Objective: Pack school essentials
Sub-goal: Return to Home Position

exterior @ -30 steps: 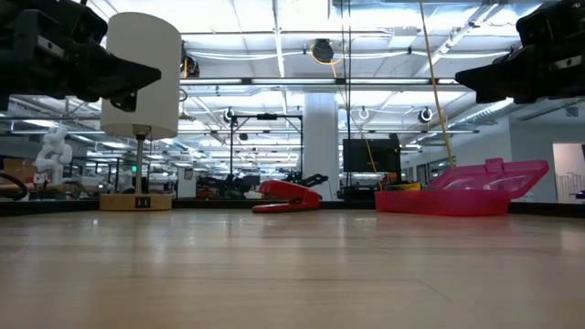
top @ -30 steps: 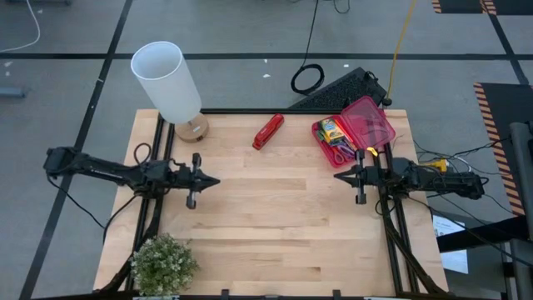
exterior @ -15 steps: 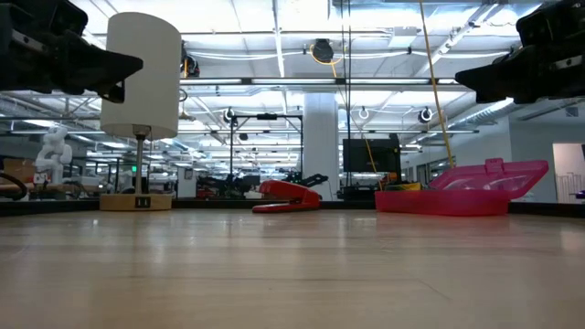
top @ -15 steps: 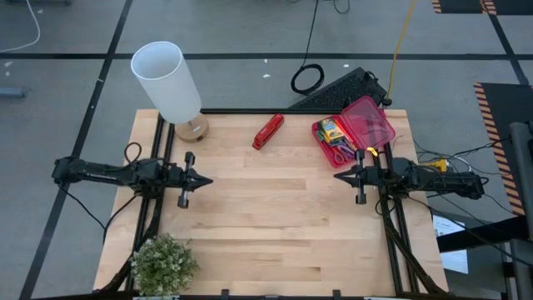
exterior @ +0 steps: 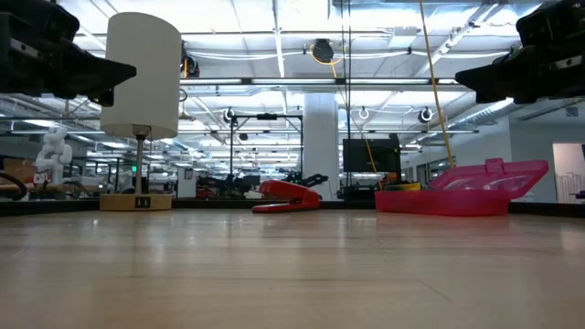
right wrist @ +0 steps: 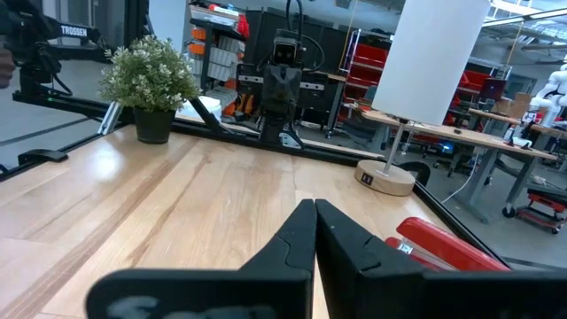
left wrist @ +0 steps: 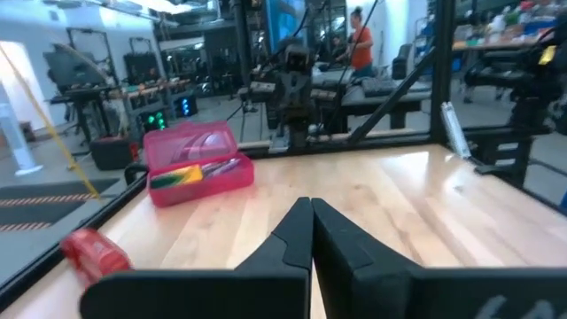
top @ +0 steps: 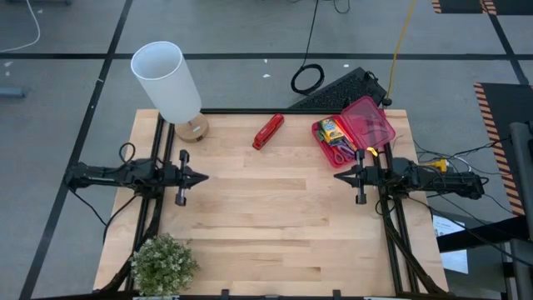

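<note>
Pale wood makes up the table [top: 275, 217], and both arms hang above it with their claws clenched on nothing: the left gripper [top: 202, 177] hovers over the table's left side, its two dark fingers [left wrist: 297, 237] pressed tip to tip in the left wrist view, and the right gripper [top: 337, 176] hovers over the right side, likewise pinched shut in its own wrist view. The school essentials [top: 334, 140] lie inside the pink plastic box [top: 355, 131] at the table's far right corner, just beyond the right gripper; its lid stands open, and a green-yellow crayon box [top: 331, 128] and purple-handled scissors [top: 341, 152] can be made out in the tray. No printing on the crayon box can be read. A red stapler [top: 268, 131] lies near the far edge, well apart from both grippers. A white-shaded lamp [top: 169, 83] stands on a wooden base at the far left corner, and a small potted plant [top: 163, 262] sits at the near left corner. The only legible writing is the word "TROSSEN" on a dark arm [right wrist: 55, 34] far off in the right wrist view.
</note>
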You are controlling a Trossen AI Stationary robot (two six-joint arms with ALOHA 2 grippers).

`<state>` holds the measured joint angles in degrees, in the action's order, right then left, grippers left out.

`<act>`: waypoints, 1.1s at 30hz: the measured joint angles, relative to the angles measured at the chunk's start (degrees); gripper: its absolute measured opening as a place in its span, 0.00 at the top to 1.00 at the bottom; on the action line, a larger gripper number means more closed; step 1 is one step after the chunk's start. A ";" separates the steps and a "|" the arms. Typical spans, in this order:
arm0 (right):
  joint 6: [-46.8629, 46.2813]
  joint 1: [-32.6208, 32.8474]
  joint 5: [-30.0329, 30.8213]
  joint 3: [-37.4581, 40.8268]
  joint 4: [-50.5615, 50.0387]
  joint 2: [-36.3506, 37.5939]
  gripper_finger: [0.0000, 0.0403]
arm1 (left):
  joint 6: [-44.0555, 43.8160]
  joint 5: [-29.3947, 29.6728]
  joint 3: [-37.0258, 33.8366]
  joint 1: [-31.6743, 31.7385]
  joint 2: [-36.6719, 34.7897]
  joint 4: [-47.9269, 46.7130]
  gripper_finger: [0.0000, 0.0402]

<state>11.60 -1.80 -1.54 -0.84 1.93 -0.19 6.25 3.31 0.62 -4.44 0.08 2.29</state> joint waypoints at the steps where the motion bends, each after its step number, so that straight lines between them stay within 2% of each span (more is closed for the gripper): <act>1: 0.00 0.00 -0.02 0.00 0.00 0.00 1.00 | -0.18 0.58 0.00 0.05 0.07 -0.37 0.99; 13: 0.00 0.00 -0.02 0.00 0.00 0.00 1.00 | 1.20 0.79 0.07 2.23 0.23 -1.12 0.99; 20: 0.02 0.00 -0.02 0.00 0.00 0.00 1.00 | 1.15 0.79 0.07 2.33 0.37 -1.09 0.95; 29: 0.00 0.00 -0.02 0.01 0.00 0.00 1.00 | 0.98 1.18 -0.07 2.33 0.37 0.88 0.99; 33: 0.02 0.00 -0.02 0.00 0.00 0.00 1.00 | 0.98 1.20 -0.07 2.33 0.41 0.94 0.97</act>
<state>11.62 -1.80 -1.56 -0.84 1.93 -0.19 7.22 4.51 0.56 -2.11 0.49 3.22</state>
